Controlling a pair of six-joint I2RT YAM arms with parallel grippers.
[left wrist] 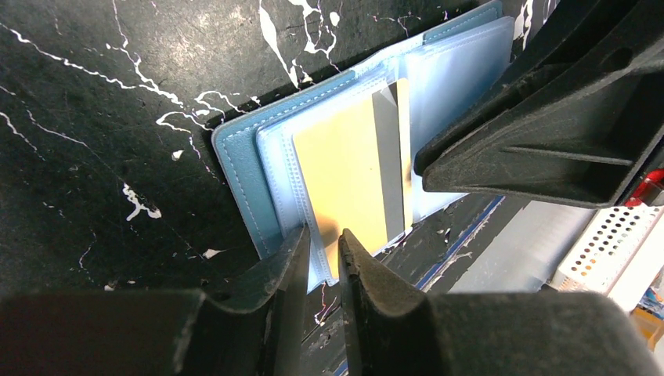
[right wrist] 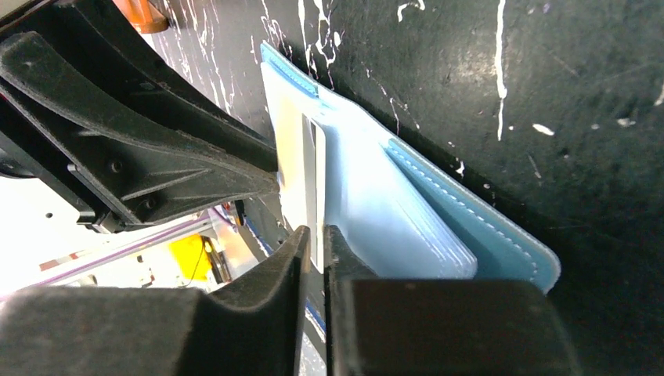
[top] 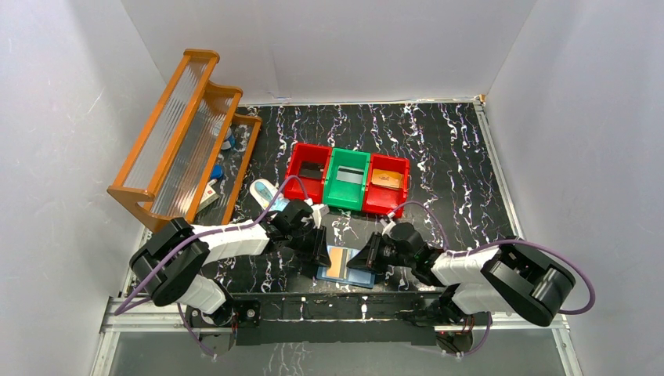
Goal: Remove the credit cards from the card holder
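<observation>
The blue card holder (top: 358, 276) (left wrist: 239, 176) (right wrist: 501, 243) lies open on the black marbled table between my two grippers. A tan-orange credit card (top: 338, 262) (left wrist: 344, 172) (right wrist: 294, 157) with a grey stripe sits in its clear pocket. My left gripper (top: 322, 254) (left wrist: 322, 249) is closing on the near edge of the pocket, at the card's corner. My right gripper (top: 367, 259) (right wrist: 317, 247) comes in from the opposite side and is shut on the card's striped edge. Its black fingers (left wrist: 532, 133) fill the right of the left wrist view.
Behind the holder stand a red bin (top: 307, 171) with a black card, a green bin (top: 347, 178) with a pale card and a red bin (top: 387, 182) with an orange card. A white-and-blue oval case (top: 262, 190) and a wooden rack (top: 184, 133) are at the left.
</observation>
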